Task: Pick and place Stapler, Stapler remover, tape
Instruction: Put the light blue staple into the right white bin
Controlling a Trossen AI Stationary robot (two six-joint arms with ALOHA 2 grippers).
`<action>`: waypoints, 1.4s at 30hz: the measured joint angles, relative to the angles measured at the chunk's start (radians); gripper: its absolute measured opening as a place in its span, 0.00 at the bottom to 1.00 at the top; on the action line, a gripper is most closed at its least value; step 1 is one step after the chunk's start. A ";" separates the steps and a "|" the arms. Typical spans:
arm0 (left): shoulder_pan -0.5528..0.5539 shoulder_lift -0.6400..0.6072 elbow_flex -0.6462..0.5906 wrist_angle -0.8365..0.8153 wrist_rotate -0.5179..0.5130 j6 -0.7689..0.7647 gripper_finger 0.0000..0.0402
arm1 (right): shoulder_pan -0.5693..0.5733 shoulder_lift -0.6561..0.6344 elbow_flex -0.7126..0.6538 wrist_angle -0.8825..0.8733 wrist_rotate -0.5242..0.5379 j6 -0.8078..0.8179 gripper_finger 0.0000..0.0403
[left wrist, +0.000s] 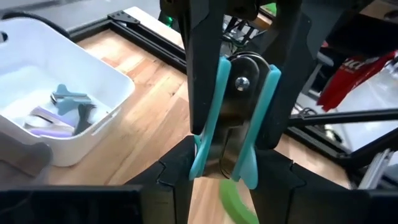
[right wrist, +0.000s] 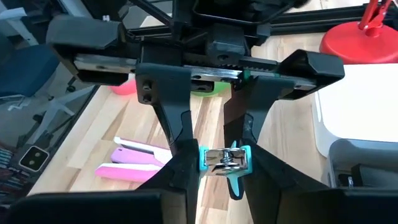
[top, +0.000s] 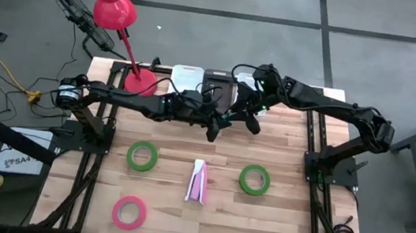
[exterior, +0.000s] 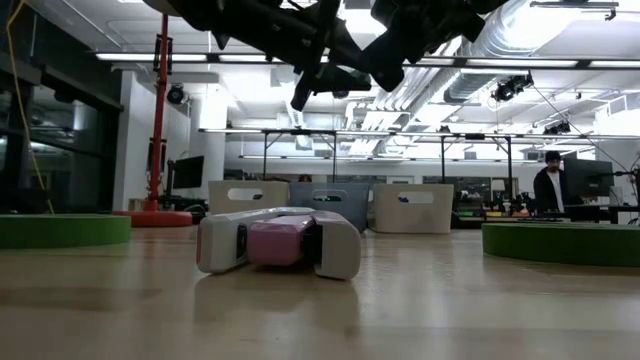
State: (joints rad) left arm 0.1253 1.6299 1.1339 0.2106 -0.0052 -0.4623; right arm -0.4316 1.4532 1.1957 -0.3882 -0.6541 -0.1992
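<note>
High view: both claws meet above the tabletop near the rear bins; two green tape rolls, pink roll and stapler lie in front. Left wrist view: left claw grips the teal staple remover. Right wrist view: right claw closed on the remover.

Both tools meet above the table behind the pink stapler.

The wooden table carries two green tapes, pink tape, a stapler, three bins and a lamp.
</note>
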 joint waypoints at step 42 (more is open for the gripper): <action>0.262 -0.442 0.000 -0.665 0.128 0.244 0.59 | -0.267 0.064 0.000 -0.155 0.428 0.218 0.21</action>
State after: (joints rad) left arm 0.3870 1.1879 1.1343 -0.4543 0.1227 -0.2179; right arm -0.6988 1.5167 1.1961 -0.5434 -0.2259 0.0185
